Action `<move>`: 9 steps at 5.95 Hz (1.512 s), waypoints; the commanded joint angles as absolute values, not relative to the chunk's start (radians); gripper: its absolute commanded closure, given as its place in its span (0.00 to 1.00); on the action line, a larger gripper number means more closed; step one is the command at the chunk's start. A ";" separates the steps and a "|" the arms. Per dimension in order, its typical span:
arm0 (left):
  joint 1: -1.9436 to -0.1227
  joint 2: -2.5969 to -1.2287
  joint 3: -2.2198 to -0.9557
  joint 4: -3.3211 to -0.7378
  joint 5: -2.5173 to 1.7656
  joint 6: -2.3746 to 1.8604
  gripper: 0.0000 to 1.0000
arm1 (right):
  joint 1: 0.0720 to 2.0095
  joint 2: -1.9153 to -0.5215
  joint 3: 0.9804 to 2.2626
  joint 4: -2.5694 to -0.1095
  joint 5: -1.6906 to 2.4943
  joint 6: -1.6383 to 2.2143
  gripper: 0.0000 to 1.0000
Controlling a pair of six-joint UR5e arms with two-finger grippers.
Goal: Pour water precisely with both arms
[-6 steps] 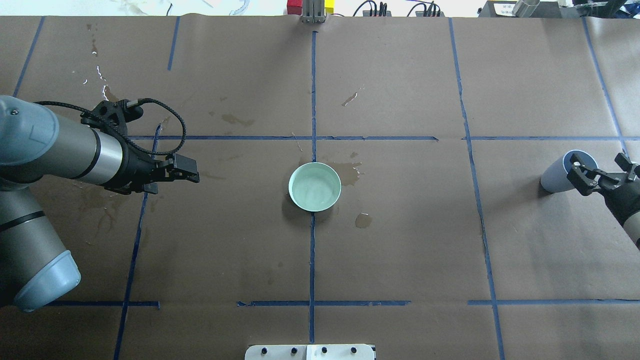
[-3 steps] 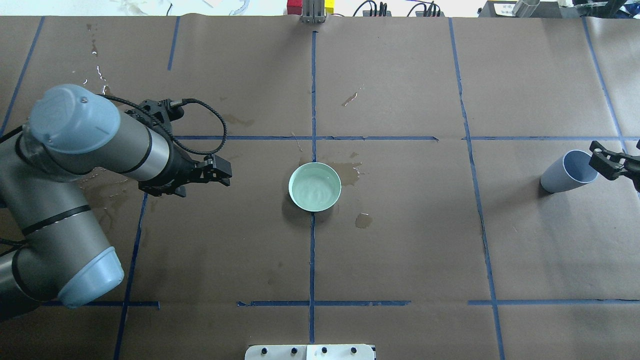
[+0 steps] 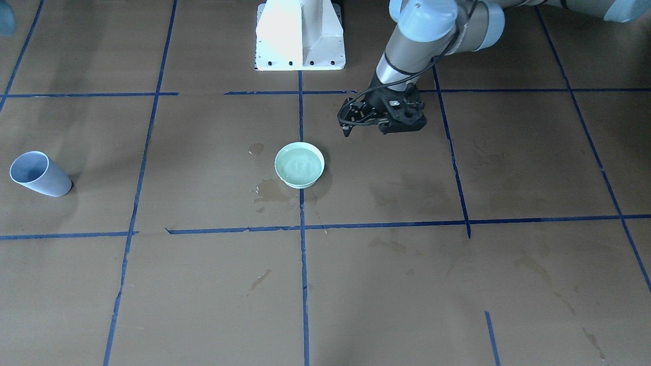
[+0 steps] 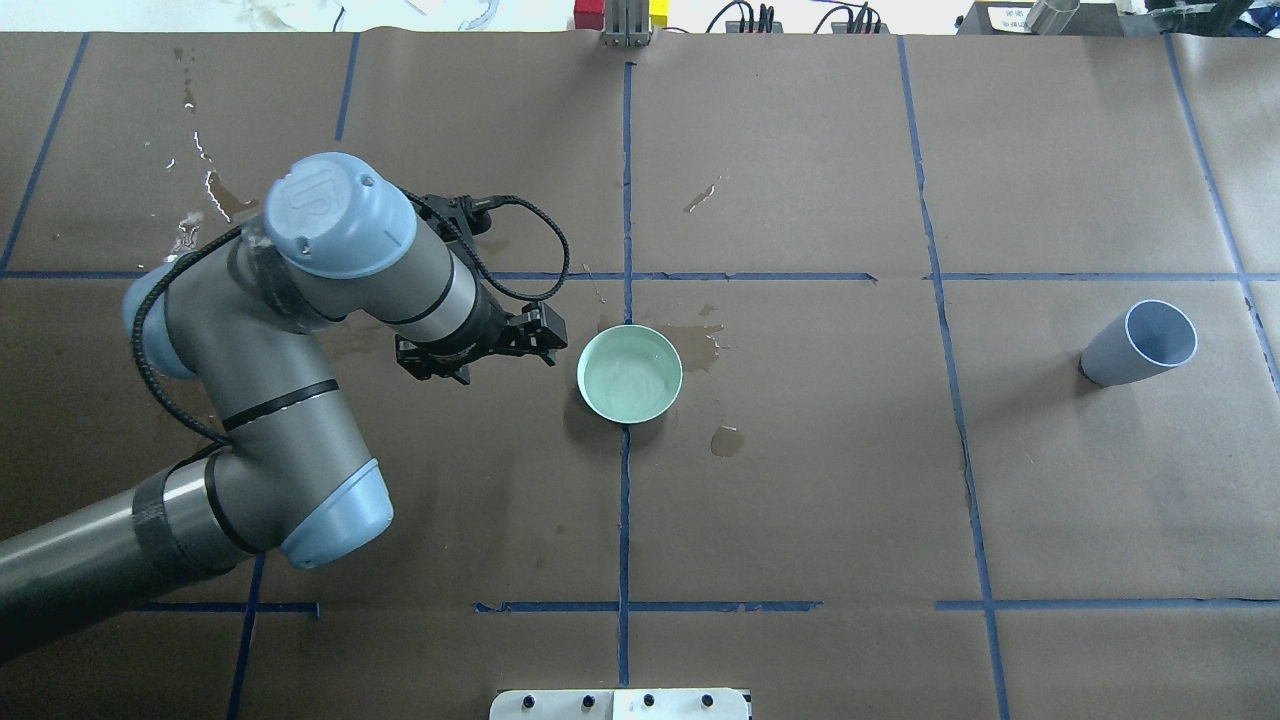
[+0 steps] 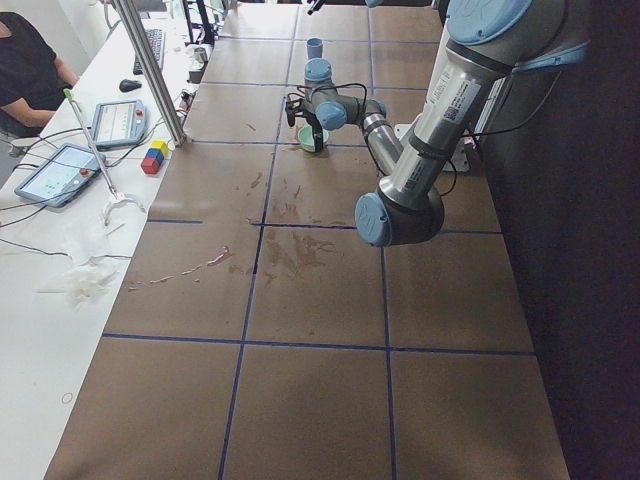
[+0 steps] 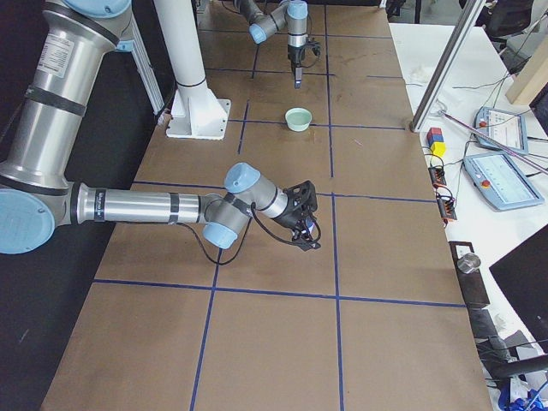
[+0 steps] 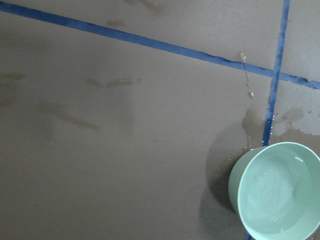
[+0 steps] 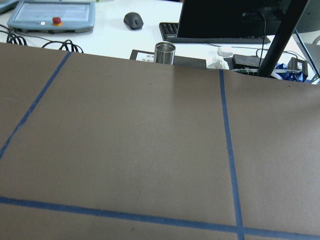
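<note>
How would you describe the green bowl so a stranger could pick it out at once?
Start at the brown paper-covered table and follow its middle blue tape line. The bowl sits on that line, near the table's centre. It is low, pale green and holds water, unlike the taller blue-grey cup far to one side.

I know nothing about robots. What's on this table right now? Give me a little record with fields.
Bowl: pale green, table centre, on a tape line
Water: shallow pool inside the bowl
Cup: grey-blue, standing alone on robot's right side
Left pincer: beside bowl, apart from it, wide open
Right pincer: away from cup, wide open
Wet patches: on the paper beside bowl
</note>
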State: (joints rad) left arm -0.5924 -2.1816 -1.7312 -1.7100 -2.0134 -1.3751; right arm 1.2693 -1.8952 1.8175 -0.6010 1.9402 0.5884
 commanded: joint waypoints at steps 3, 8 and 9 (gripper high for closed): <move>-0.519 -2.266 -1.534 -1.842 -2.014 -1.390 0.05 | 1.528 -1.792 2.014 -1.476 2.352 -0.103 0.00; -0.522 -2.289 -1.465 -1.937 -2.010 -1.417 0.38 | 1.555 -1.704 2.013 -1.763 2.362 -0.302 0.00; -0.523 -2.290 -1.447 -1.960 -2.010 -1.430 0.43 | 1.555 -1.704 2.016 -1.761 2.361 -0.302 0.00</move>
State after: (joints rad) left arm -0.5218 -2.2889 -1.4692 -1.9296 -2.0100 -1.4201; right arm 1.5554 -1.7036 2.0131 -1.7634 2.3613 -0.3041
